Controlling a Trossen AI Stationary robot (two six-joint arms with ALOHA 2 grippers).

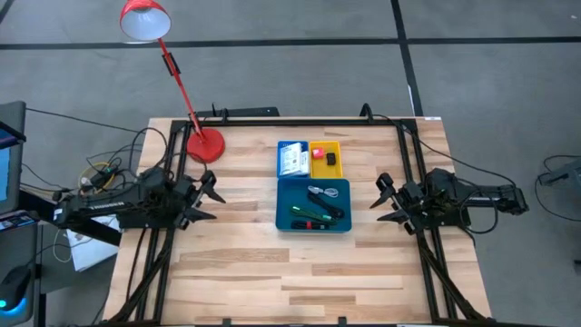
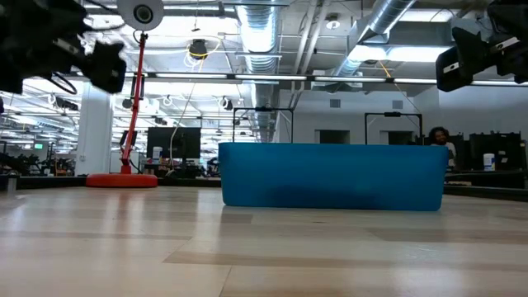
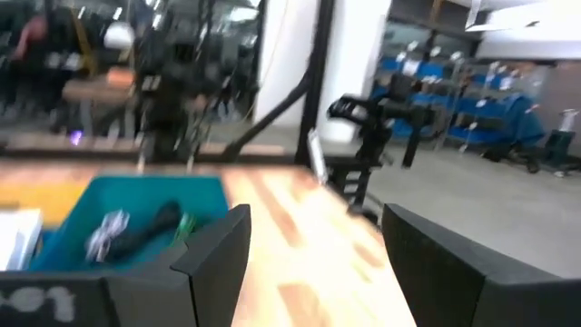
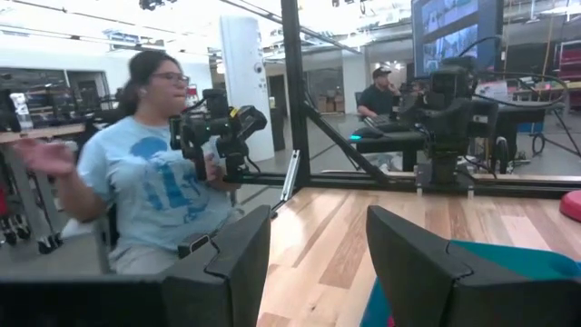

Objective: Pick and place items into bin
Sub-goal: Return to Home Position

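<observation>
In the high view the large teal tray [image 1: 313, 224] sits mid-table and holds a thin cable [image 1: 327, 192] and three long items, one green, one black and one black and red. Touching its far side are the small blue tray [image 1: 280, 160], with white printed packets [image 1: 292, 161] in it, and the yellow tray [image 1: 326, 167], with the pink-red block [image 1: 318, 154] and the black piece [image 1: 332, 158]. My left gripper [image 1: 211, 196] hovers open left of the teal tray [image 3: 154, 188]. My right gripper [image 1: 385, 200] hovers open to its right. Both grippers [image 3: 309, 263] [image 4: 318, 263] are empty.
A red desk lamp stands with its base [image 1: 205, 143] on the far left of the table, its shade [image 1: 145, 20] beyond the far edge. Black frame rails [image 1: 413, 173] run along the table's sides. Bare wood [image 1: 300, 272] lies near the trays. A person [image 4: 154, 182] sits beyond the table.
</observation>
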